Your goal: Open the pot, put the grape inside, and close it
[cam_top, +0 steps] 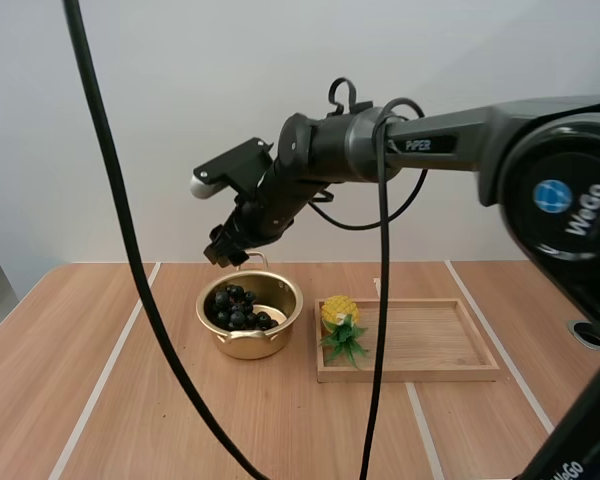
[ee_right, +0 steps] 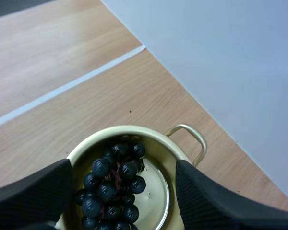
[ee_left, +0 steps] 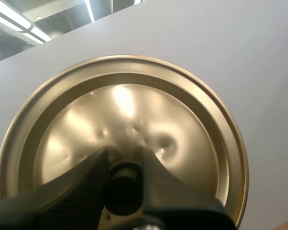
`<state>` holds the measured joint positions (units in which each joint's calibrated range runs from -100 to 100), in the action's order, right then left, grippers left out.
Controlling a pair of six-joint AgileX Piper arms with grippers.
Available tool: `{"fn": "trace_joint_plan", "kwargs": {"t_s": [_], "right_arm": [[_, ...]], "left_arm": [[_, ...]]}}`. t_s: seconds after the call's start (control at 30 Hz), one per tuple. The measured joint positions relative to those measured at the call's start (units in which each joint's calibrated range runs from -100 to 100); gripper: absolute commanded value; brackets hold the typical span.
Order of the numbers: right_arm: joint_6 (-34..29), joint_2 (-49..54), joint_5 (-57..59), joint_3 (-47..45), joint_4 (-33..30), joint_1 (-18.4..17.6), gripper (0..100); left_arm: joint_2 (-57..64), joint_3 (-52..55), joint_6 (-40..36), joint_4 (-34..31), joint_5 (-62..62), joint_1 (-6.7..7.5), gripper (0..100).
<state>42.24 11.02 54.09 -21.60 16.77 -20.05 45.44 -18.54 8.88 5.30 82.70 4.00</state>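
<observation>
light wooden table (cam_top: pixel 100 350): white stripes run across it from the near edge to the far edge.
round golden metal pot (cam_top: pixel 250 345): stands upright and uncovered on the table, toward the far edge and left of the middle between the left and right edges. A looped metal handle (ee_right: pixel 194 139) stands out from its rim.
bunch of dark, almost black grapes (cam_top: pixel 238 308): lies inside the pot on its shiny floor, bunched against one side, with bare metal showing beside it.
round golden metal lid (ee_left: pixel 182 124): has a raised rim and a black knob (ee_left: pixel 124 191) at its centre. It is held up off the table, its knob side turned to the left wrist camera.
left gripper (ee_left: pixel 124 158): clamped on the knob of the lid, one black finger tight against each side of it.
right gripper (cam_top: pixel 223 252): hangs in the air over the far left part of the pot's rim, apart from it. Its black fingers (ee_right: pixel 33 191) stand wide apart with nothing between them, and the grapes lie straight below the gap.
shallow rectangular wooden tray (cam_top: pixel 430 340): lies flat just to the right of the pot, toward the table's right edge, with a narrow strip of table between the two.
small yellow toy pineapple (cam_top: pixel 340 322): sits in the left end of the tray, its green leaves pointing toward the near edge.
</observation>
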Motion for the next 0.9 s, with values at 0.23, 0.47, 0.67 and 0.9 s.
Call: {"fn": "trace_joint_plan", "kwargs": {"t_s": [0.23,0.47,0.67,0.9], "right_arm": [[-4.1,11.3,8.8,0.0,-4.1,0.0,100],[-6.5,21.3,20.8,0.0,-10.9,0.0,100],[-12.2,31.6,27.7,0.0,-19.1,0.4,100],[-14.2,39.6,29.5,0.0,-23.8,3.8,100]], "left_arm": [[0.0,0.0,0.0,0.0,0.0,0.0,0],[0.0,0.0,0.0,-1.0,0.0,0.0,0],[0.0,0.0,0.0,-2.3,0.0,0.0,0],[0.0,0.0,0.0,-2.4,0.0,0.0,0]]}}
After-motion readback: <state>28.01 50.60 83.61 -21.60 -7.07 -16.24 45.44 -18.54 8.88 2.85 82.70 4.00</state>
